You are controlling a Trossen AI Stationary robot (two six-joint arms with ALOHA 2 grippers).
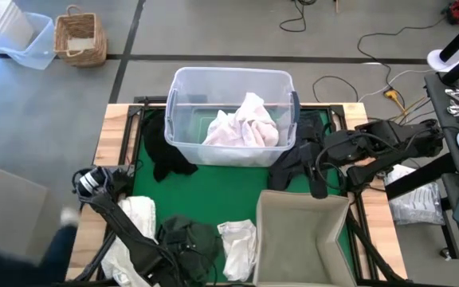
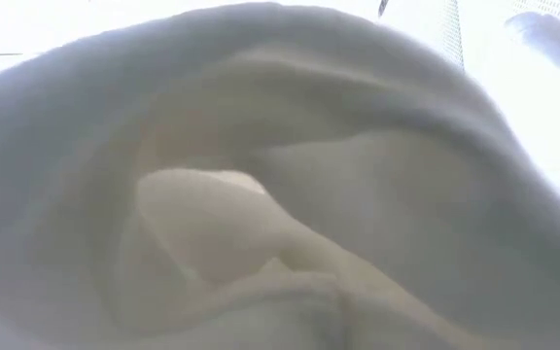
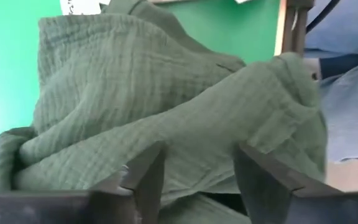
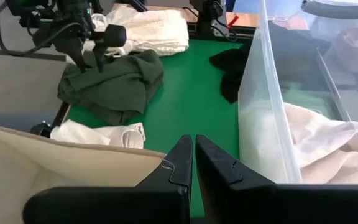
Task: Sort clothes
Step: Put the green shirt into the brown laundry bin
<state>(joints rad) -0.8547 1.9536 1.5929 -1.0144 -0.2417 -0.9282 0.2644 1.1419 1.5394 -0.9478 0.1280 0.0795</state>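
A dark green garment (image 1: 198,239) lies crumpled on the green mat near the front edge, between a white garment (image 1: 138,219) and another white one (image 1: 237,243). My left gripper (image 3: 197,155) stands open just over the green garment (image 3: 166,93), pointing steeply down, with a raised fold between its fingers; the right wrist view shows it (image 4: 89,62) at the heap's top. My right gripper (image 4: 194,152) hangs shut with nothing in it, above the mat between the clear tub (image 1: 174,104) and the beige box (image 1: 301,239). A pale cloth lies in the tub. My left gripper's fingers (image 3: 148,171) stand on either side of a fold of the green garment (image 3: 197,134), coming from above. Whether they touch the cloth, I cannot tell. The garment lies slack on the mat.
Black garments lie on the mat left (image 1: 170,155) and right (image 1: 293,163) of the tub. The low view is filled by white cloth (image 2: 280,194) close to the camera. On the floor beyond the table are a wicker basket (image 1: 80,38) and a clear bin (image 1: 26,40).
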